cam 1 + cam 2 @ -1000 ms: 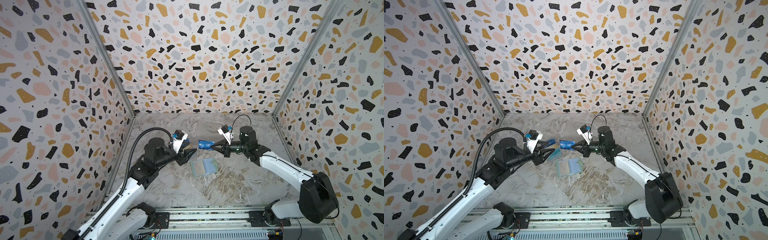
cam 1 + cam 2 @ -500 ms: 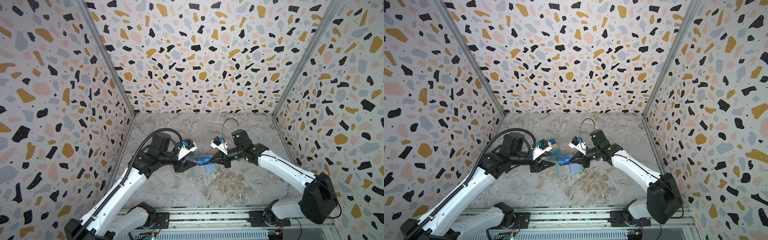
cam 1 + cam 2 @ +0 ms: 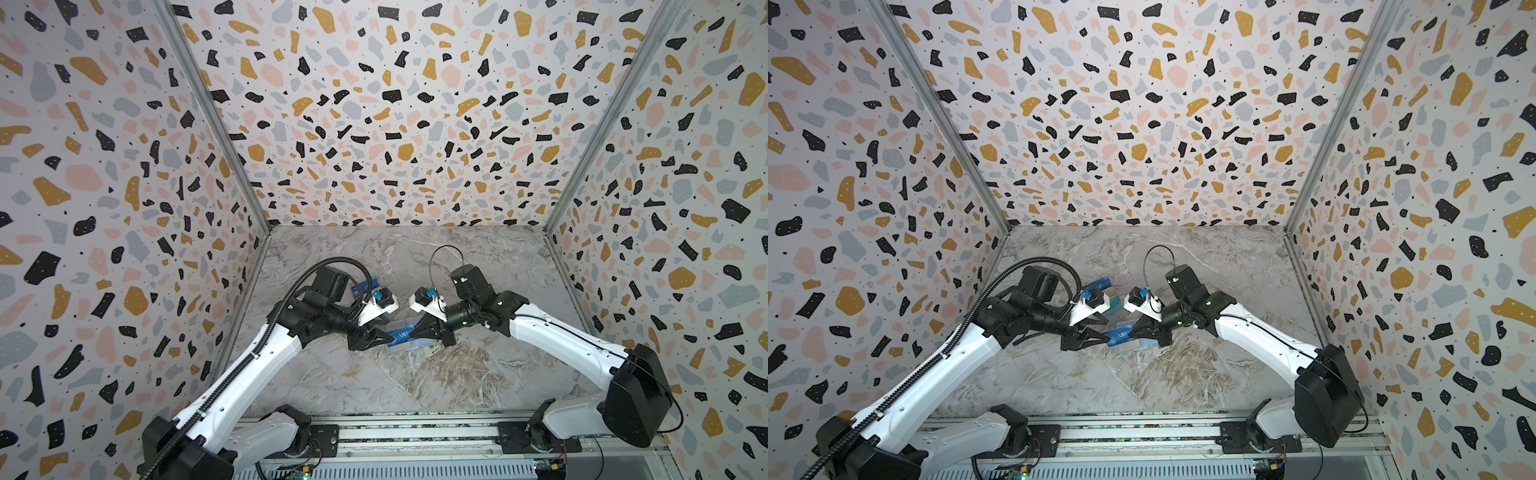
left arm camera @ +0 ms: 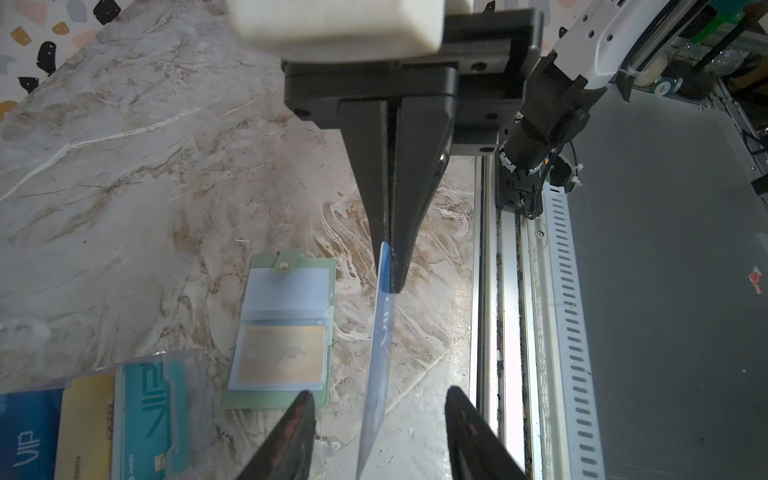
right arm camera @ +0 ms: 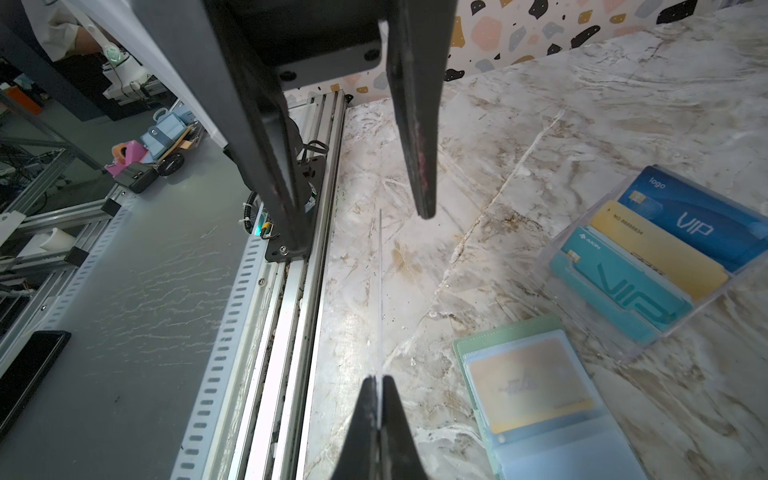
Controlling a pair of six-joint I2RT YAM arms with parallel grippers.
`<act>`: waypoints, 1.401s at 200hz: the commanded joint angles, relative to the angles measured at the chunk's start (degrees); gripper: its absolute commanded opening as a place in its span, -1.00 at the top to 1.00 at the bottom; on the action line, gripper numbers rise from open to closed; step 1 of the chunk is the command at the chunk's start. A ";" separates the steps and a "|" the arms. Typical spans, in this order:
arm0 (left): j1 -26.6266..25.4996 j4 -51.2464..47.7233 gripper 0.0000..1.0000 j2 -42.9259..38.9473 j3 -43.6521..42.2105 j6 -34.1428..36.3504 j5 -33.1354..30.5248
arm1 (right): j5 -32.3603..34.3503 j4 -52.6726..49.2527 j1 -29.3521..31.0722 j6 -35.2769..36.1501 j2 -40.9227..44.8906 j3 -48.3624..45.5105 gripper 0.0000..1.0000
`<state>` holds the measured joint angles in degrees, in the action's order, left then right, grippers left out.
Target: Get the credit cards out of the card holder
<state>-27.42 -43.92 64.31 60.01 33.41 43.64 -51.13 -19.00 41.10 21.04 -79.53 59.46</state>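
Left hand (image 4: 380, 397) is standing part open, jaws straddling but not touching the left end of the thin blue plastic "VIP" card (image 4: 380, 353). Right hand (image 4: 392, 282) is clamping its right end, edge-up. The card is probably handling light, stiff and slick, so pinch the flat faces. Mint-green folding card holder (image 4: 316, 262) is lying open on the tabletop (image 4: 124, 166) below, sleeving a tan-gold card (image 4: 282, 353).

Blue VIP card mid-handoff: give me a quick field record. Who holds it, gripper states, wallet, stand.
held card: blue VIP card, on edge in the air between the arms
right gripper: shut on one end of it
left gripper: open, fingers either side of the free end, not yet closed
card holder: lying open, tan-gold card in one sleeve
clear stand: holds dark blue card, gold card, teal card
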 commanded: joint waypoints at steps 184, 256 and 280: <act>0.28 -3.04 0.60 6.44 3.56 1.66 3.98 | 0.82 4.97 1.65 -0.82 -1.94 2.85 1.00; 0.26 2.78 0.93 5.04 1.66 -2.49 2.52 | 3.13 5.06 1.61 -1.62 -1.94 2.68 0.99; 0.31 4.17 1.00 4.60 1.20 -3.90 0.92 | 4.74 4.83 1.52 -2.22 -1.67 2.66 0.83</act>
<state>-27.38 -43.66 70.39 61.76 32.05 44.84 -48.82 -13.47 42.46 20.03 -81.73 60.29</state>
